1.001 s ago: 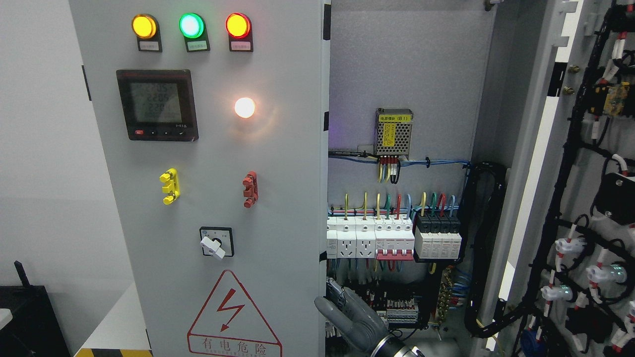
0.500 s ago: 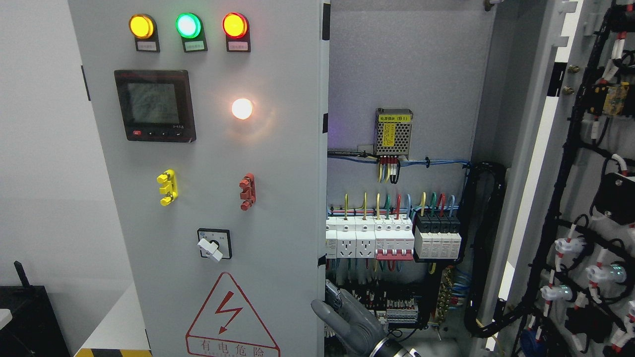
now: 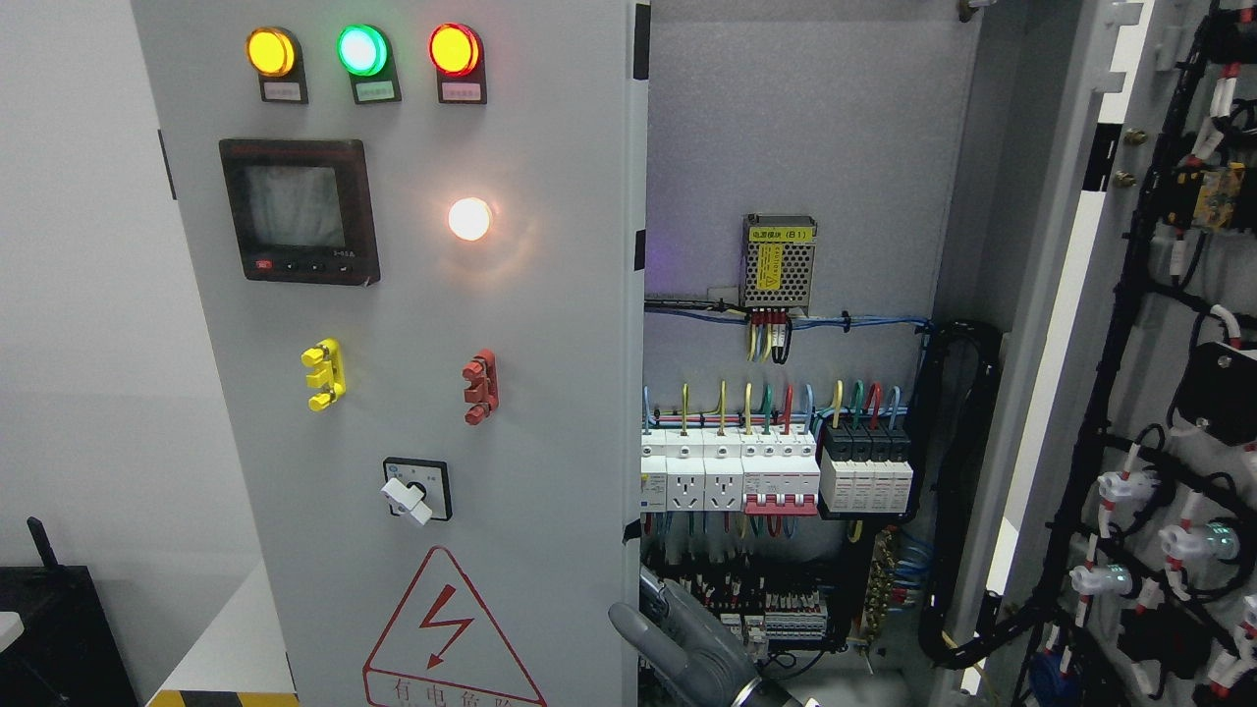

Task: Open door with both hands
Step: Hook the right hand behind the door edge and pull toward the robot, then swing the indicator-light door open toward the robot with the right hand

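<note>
Now right robot hand [image 3: 683,648], fingers spread, presses left door [image 3: 412,393] edge w/ nothing gripped.

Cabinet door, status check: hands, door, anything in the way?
Right hand open, flat against left door edge, low. Left hand out of view. Left door ajar, right door wide open. Nothing blocking the swing.

Left door [image 3: 412,393]: swung further open; its free edge drew leftward away from the power supply unit [image 3: 780,261], exposing an extra blue wire and breaker edge inside the cabinet. Door-mounted lamps, red terminal block [image 3: 479,387] and selector switch [image 3: 416,490] shifted left with it. Meter display [image 3: 298,209]: digits faded to blank grey. Right hand [image 3: 687,653]: sank lower and leftward along the door's edge, fingers extended.
</note>
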Robot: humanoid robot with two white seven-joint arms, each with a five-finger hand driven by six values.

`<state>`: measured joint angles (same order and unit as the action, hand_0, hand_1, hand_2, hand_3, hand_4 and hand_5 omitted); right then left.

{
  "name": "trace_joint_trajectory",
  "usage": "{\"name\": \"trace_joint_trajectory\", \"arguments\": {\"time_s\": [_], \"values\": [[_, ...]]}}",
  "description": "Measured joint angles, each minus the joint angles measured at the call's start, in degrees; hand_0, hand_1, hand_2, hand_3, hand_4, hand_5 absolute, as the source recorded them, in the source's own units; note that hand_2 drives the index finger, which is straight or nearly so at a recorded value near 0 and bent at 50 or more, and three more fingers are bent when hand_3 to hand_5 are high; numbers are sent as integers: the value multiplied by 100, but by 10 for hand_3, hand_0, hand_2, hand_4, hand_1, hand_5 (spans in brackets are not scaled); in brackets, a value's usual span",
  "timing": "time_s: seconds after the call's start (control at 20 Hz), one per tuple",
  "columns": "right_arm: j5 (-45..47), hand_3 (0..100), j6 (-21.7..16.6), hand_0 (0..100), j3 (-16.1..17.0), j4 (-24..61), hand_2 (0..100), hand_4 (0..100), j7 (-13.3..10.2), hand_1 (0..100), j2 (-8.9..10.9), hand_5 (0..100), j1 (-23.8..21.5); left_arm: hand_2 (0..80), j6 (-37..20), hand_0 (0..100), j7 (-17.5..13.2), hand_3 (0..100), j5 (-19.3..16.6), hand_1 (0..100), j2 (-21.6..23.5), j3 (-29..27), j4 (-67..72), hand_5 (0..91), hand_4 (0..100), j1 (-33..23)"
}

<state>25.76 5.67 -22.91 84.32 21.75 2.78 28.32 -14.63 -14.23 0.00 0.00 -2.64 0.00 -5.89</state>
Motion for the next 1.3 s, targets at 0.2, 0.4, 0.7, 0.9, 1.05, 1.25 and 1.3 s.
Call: {"name": "trace_joint_trajectory", "arguments": {"time_s": [0.2, 0.4, 0.7, 0.9, 1.05, 1.25, 1.3], "values": [[37, 0, 0, 120, -33, 98, 0, 0, 31, 389, 1, 0, -74, 0, 0, 120, 0, 0, 0, 389, 0, 0, 0, 0, 0, 0], [121, 0, 0, 120, -88, 208, 0, 0, 90, 389, 2, 0, -127, 0, 0, 120, 0, 0, 0, 389, 0, 0, 0, 0, 0, 0], [185, 0, 0, 120, -175, 388, 0, 0, 106, 389, 6, 0, -214, 0, 0, 120, 0, 0, 0, 389, 0, 0, 0, 0, 0, 0], [205, 0, 0, 120, -255, 521, 0, 0, 108, 389, 9, 0, -300, 0, 0, 120, 0, 0, 0, 389, 0, 0, 0, 0, 0, 0], [215, 0, 0, 120, -325, 637, 0, 0, 109, 389, 10, 0, -371, 0, 0, 120, 0, 0, 0, 389, 0, 0, 0, 0, 0, 0], [221, 0, -3, 120, -423, 782, 0, 0, 109, 389, 10, 0, -449, 0, 0, 120, 0, 0, 0, 389, 0, 0, 0, 0, 0, 0], [222, 0, -9, 120, -448, 819, 0, 0, 109, 389, 10, 0, -466, 0, 0, 120, 0, 0, 0, 389, 0, 0, 0, 0, 0, 0]]}}
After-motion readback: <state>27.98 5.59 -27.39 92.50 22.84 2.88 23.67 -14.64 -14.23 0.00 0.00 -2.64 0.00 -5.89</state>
